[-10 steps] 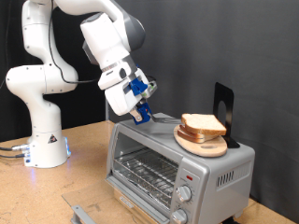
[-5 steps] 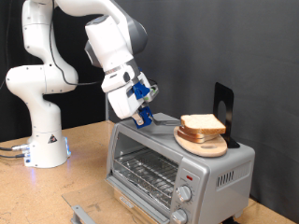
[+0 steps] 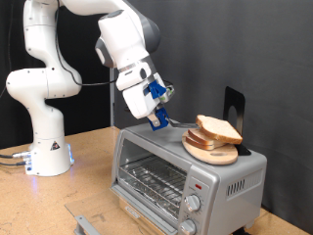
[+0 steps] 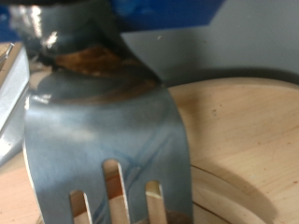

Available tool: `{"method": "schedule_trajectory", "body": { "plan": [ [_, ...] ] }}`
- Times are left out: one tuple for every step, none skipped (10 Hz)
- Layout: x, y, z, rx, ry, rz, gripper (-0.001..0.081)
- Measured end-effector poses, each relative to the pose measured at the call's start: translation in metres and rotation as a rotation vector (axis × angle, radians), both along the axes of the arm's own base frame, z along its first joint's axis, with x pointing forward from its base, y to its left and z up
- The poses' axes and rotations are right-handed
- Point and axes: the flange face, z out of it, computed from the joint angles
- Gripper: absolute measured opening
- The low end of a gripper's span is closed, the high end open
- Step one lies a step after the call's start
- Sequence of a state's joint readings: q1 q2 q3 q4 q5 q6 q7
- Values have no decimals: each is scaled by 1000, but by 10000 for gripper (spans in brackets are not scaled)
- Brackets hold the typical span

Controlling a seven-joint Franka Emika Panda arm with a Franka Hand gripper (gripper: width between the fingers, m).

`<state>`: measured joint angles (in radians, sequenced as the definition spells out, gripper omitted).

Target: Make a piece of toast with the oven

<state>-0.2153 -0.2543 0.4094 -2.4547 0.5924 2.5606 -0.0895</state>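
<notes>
Exterior view: we see the hand point(image 3: 156, 113) grasping a fork point(image 3: 174, 124) under the tilted toast point(image 3: 217, 129) atop the oven point(image 3: 186, 166).

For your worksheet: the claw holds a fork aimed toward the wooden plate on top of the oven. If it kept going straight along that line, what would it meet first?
Probably the piece of toast on the wooden plate: the fork in the claw already has its tines at the slice's edge. Depth is unclear, so it might strike the plate's rim instead.
</notes>
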Motion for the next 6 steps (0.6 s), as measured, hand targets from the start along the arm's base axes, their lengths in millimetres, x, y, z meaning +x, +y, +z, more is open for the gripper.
{"method": "schedule_trajectory", "body": {
  "plan": [
    [2, 1, -1, -14, 6, 11, 328],
    [3, 1, -4, -31, 15, 23, 328],
    [4, 1, -7, -51, 19, 36, 328],
    [5, 2, -8, -66, 20, 47, 328],
    [7, 3, -8, -76, 19, 58, 328],
    [9, 4, -7, -84, 16, 67, 328]
  ]
}}
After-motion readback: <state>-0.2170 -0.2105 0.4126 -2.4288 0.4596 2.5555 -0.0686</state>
